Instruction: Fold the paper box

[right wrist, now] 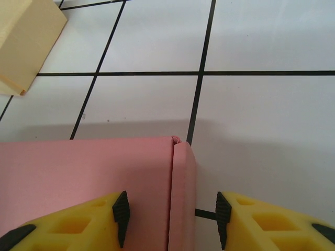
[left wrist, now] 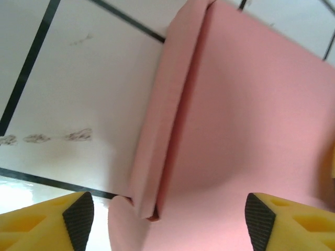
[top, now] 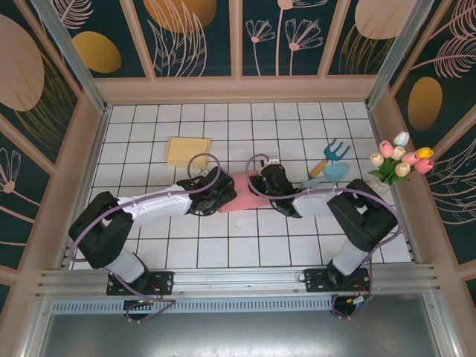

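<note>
1. The pink paper box lies low on the tiled table, btwn your two wrists. A yellow box sits well apart from it, off its far-left side.
2. L gripper: jaws wide apart, straddling the pink paper box's L flap, which stands up as a side wall along the main panel's edge. The pads touch nothing that I can see.
3. R gripper: jaws apart too. One pad is over the main panel, the other is past the box's edge over bare tile, w/ the narrow R flap btwn them. It isn't clamped. The view is too close to tell whether the fingertips press down on the box.
4. Step in hand, as I read it: the side walls are already stood up and the top panel lies btwn them. The box looks nearly closed, so prob. late in the task.
5. Next move: pick one flap and close on it squarely across the crease, not at a corner. Steady it while the other arm pins the main panel so the box doesn't slide.
6. Watch out: thin paper buckles if you pinch two layers at once, so take the top layer only.
</note>
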You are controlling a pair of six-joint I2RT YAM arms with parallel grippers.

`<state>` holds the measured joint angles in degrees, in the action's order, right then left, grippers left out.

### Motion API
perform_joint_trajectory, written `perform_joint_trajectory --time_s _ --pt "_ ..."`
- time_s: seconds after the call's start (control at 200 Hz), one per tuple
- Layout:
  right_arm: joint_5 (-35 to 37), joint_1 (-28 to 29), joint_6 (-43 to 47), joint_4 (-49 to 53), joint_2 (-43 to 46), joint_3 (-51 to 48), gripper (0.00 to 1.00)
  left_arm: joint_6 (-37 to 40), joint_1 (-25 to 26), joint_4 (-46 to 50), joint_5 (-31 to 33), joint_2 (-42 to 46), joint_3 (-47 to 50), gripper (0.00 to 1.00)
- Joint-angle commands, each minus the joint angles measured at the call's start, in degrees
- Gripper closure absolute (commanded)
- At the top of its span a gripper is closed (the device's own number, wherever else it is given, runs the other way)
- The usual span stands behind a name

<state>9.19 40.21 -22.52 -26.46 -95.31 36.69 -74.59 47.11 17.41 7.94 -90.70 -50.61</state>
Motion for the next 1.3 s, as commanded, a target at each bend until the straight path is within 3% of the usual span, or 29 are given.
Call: perform_joint_trajectory --time_s 0.0,0.415,0.866,1.291 --pt "-4.93 -0.04 -1.28 3.87 -0.54 -3.22 0.49 -0.11 0.25 -2.23 -0.83 0.35 1.68 0.18" --pt "-11.32 0.13 -7.45 -1.63 5.91 -8.53 0.5 -4.33 2.09 -5.31 -3.94 1.36 2.36 0.19" --pt "-9.21 2.31 -10.76 -4.88 4.52 -9.19 0.52 -8.73 3.48 -4.75 -5.02 3.87 1.71 0.24" --pt "-7.4 4.33 -11.84 -4.83 9.78 -11.78 0.51 -8.21 3.56 0.35 3.41 4.28 0.51 0.2"
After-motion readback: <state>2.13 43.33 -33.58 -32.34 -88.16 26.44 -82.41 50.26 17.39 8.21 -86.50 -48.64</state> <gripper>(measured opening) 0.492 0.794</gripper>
